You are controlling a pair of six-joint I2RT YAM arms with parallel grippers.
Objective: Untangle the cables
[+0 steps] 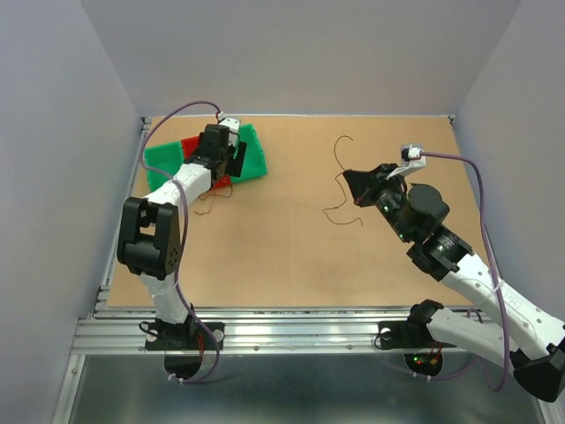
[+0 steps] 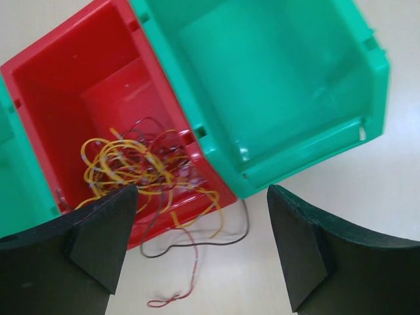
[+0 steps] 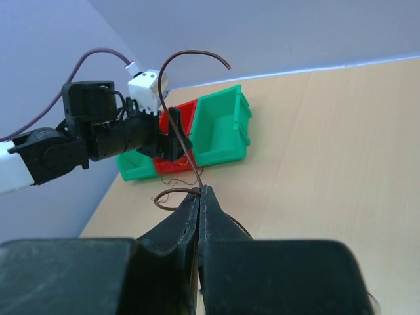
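In the red bin [image 2: 59, 85] at the far left corner of the surface [image 1: 291, 256], most of the cables [image 2: 134, 167] lie as one curly clump, mainly orange-yellow with darker threads running through it. A few tails spill over the bin's near lip onto the bare wood, one dark and one red-brown. I take the bin to be there to pen the tangle in, so it can't slide about while single threads are drawn out. My left hand [image 2: 200, 246] hangs right above that lip, fingers spread wide with nothing between them. It is lined up so the clump's edge and the spilled tails sit in the gap, and it looks poised to come down for a thread. A green bin [image 2: 275, 79] butts against the red one; the part I can see into holds nothing.

Well apart, over the middle-right of the surface, my right hand [image 3: 200, 197] has its fingers pressed together on one brown strand [image 3: 197, 52]. The pinch is partway along the strand, so one end arcs up above the fingertips. Holding it away from the bins keeps it, I judge, from rejoining the clump. Below that hand the rest of the same strand hangs in loose curves.
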